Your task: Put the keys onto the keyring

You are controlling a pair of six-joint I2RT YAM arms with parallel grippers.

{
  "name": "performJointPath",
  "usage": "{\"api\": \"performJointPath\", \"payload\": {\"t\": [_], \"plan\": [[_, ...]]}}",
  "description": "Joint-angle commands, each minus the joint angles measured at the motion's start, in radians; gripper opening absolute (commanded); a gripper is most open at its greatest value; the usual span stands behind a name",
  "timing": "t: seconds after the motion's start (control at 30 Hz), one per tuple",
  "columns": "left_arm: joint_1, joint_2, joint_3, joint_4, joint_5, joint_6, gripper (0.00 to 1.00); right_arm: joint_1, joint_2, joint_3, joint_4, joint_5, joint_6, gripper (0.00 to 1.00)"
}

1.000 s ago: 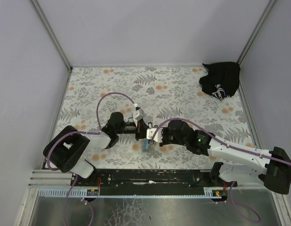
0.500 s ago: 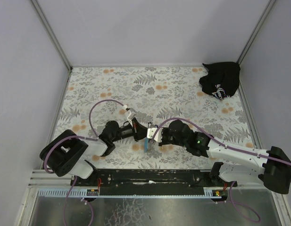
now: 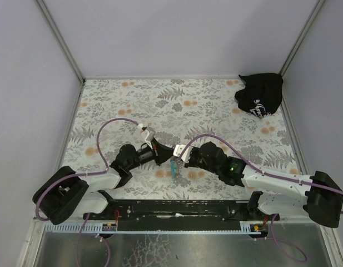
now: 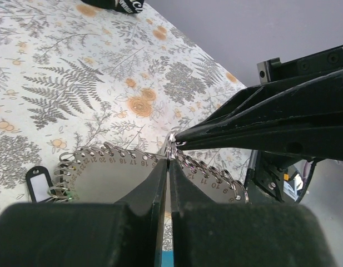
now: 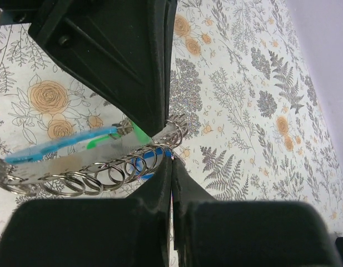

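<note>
Left arm (image 3: 99, 179) now lies lower and flatter than before; left gripper (image 4: 169, 157) and right gripper (image 5: 171, 161), both pinched tight on the keyring (image 3: 174, 167) between them over the table (image 3: 215, 105), may lose it if either tugs.

Left claw (image 4: 168, 167) and right claw (image 5: 171, 168) pinched closed; tips meeting between low arms.

This is a robotics lab test cell. Plain pale walls (image 3: 177, 33) on aluminium posts (image 3: 60, 39) box in the floral-covered worktop (image 3: 215, 100). A black mounting rail (image 3: 182, 207) runs along its near edge.
</note>
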Motion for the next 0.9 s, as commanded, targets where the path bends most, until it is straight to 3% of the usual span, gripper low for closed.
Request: {"api": "performJointPath", "payload": {"t": [0.0, 0.13, 0.43, 0.67, 0.87], "plan": [[-0.002, -0.053, 0.015, -0.041, -0.071, 0.077, 0.0, 0.004, 0.016, 0.015, 0.049, 0.049, 0.047, 0.0], [-0.002, -0.086, 0.026, -0.127, -0.106, 0.113, 0.0, 0.004, 0.015, 0.008, 0.087, 0.119, 0.061, 0.0], [-0.003, -0.091, 0.083, -0.25, -0.161, 0.187, 0.0, 0.004, 0.076, 0.048, 0.08, 0.152, 0.046, 0.0], [-0.003, -0.144, 0.147, -0.389, -0.224, 0.27, 0.0, 0.004, 0.116, 0.038, 0.166, 0.148, 0.092, 0.0], [-0.003, -0.116, 0.213, -0.489, -0.239, 0.308, 0.0, 0.002, 0.137, 0.017, 0.228, 0.316, 0.146, 0.17]]}}
